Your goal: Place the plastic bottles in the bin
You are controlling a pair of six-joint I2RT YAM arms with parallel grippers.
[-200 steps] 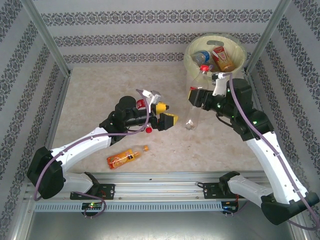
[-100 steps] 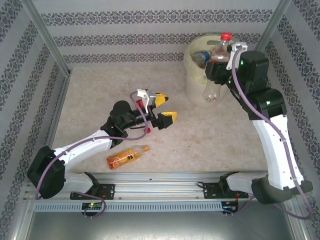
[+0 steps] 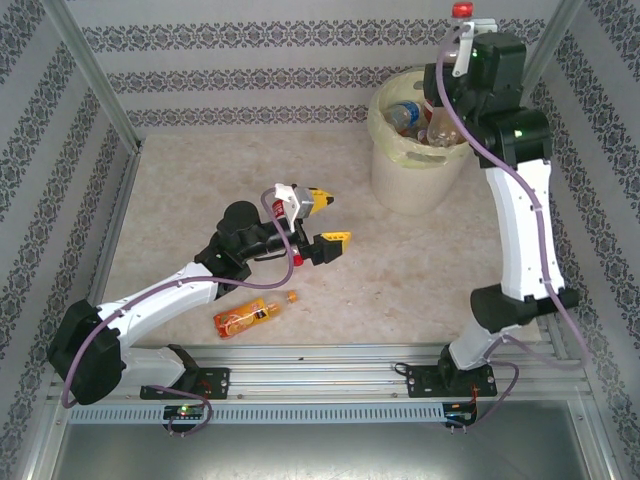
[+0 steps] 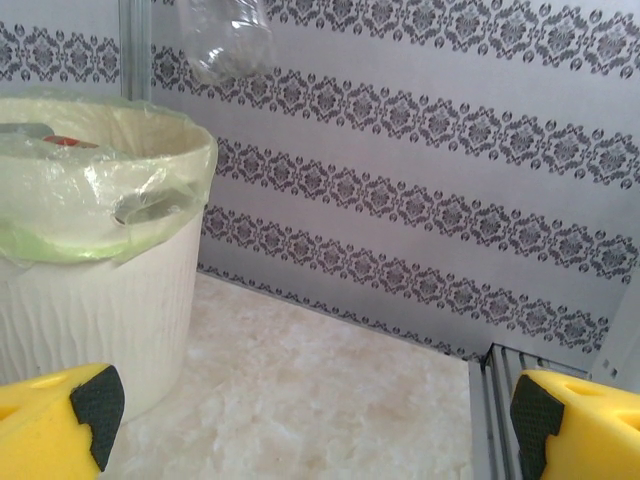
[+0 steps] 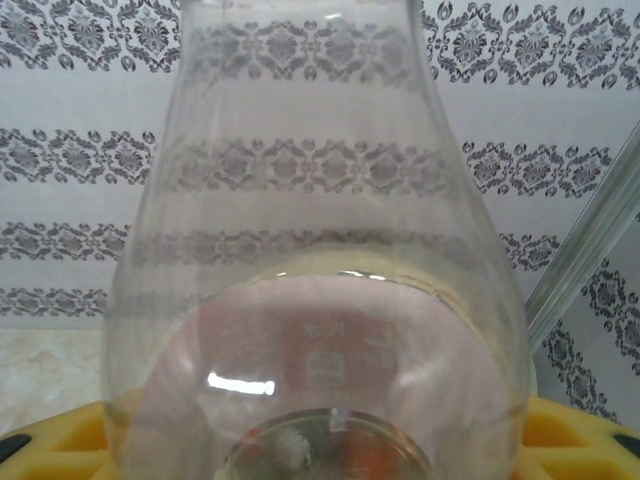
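My right gripper (image 3: pixel 450 72) is shut on a clear plastic bottle (image 3: pixel 441 122) with a red cap (image 3: pixel 462 10), held upright high over the bin (image 3: pixel 412 170). In the right wrist view this bottle (image 5: pixel 320 250) stands between my yellow fingers (image 5: pixel 575 440). The bin is white with a pale green liner and holds other bottles, one with a blue label (image 3: pixel 405 114). My left gripper (image 3: pixel 325 220) hangs open above mid-table, nothing between its fingers. An orange bottle (image 3: pixel 250 316) lies near the front edge. A red-capped bottle (image 3: pixel 297 259) lies partly hidden under the left wrist.
In the left wrist view the bin (image 4: pixel 100 300) stands to the left, with the base of the held bottle (image 4: pixel 225 40) above it. Patterned walls close the table on three sides. A metal rail (image 3: pixel 320 355) runs along the front edge.
The right arm has swung up and back, carrying the clear bottle from beside the bin to above its opening, cap now on top. The left gripper has barely shifted.
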